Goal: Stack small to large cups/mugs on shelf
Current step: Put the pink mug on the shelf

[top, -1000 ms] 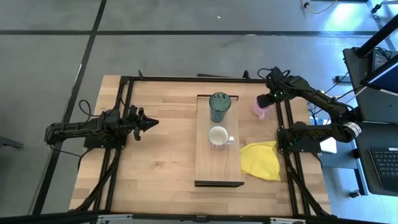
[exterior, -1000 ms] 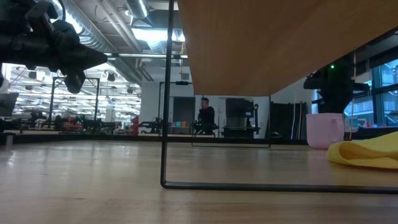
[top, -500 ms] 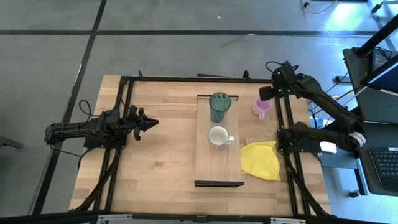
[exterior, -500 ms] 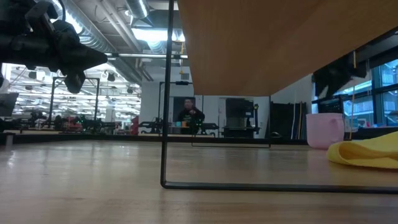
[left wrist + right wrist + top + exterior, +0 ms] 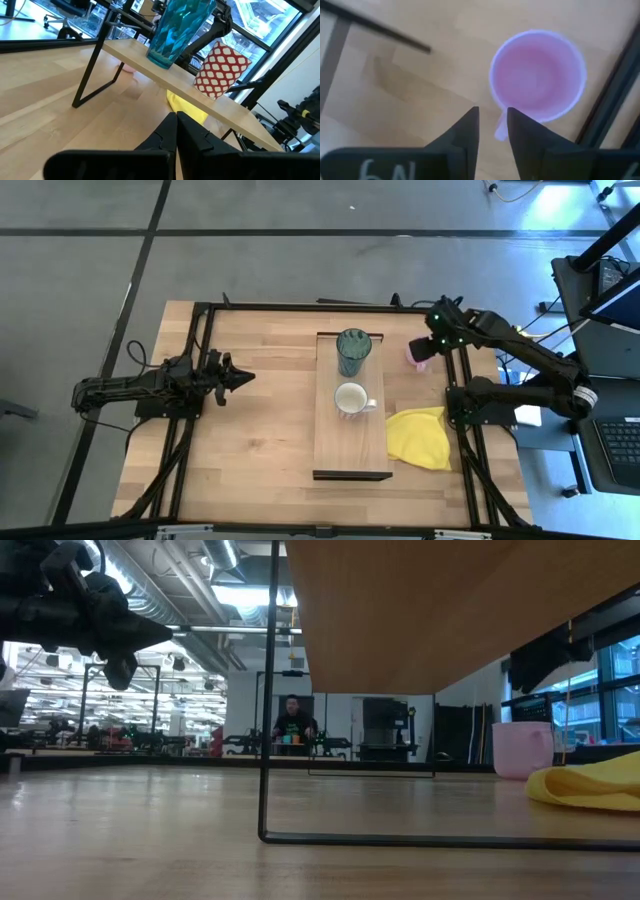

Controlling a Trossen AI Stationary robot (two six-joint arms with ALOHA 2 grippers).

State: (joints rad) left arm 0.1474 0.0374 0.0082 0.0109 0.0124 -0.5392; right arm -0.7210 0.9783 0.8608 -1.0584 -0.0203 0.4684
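The teal tumbler [image 5: 352, 352] and a handled mug [image 5: 350, 398], white inside and red-and-white patterned outside [image 5: 220, 70], stand on the raised wooden shelf [image 5: 350, 450]. The tumbler is at the shelf's far end and the mug is near its middle. The pink mug [image 5: 537, 75] stands upright on the tabletop to the right of the shelf's far end. My right gripper [image 5: 493, 125] hangs above the pink mug with a narrow gap between its fingers. The mug's handle [image 5: 501, 131] shows below that gap. My left gripper [image 5: 243, 376] is shut and empty, left of the shelf.
A crumpled yellow cloth [image 5: 420, 437] lies on the table right of the shelf, nearer than the pink mug. The shelf stands on thin black wire legs [image 5: 268, 740]. Black frame rails [image 5: 462, 380] run along the table's sides. A person [image 5: 292, 725] stands far off in the room.
My right gripper has gone up from just over the pink mug's rim and now hangs clear above it. It has shifted slightly toward the far edge and back. The pink mug has stayed where it stood.
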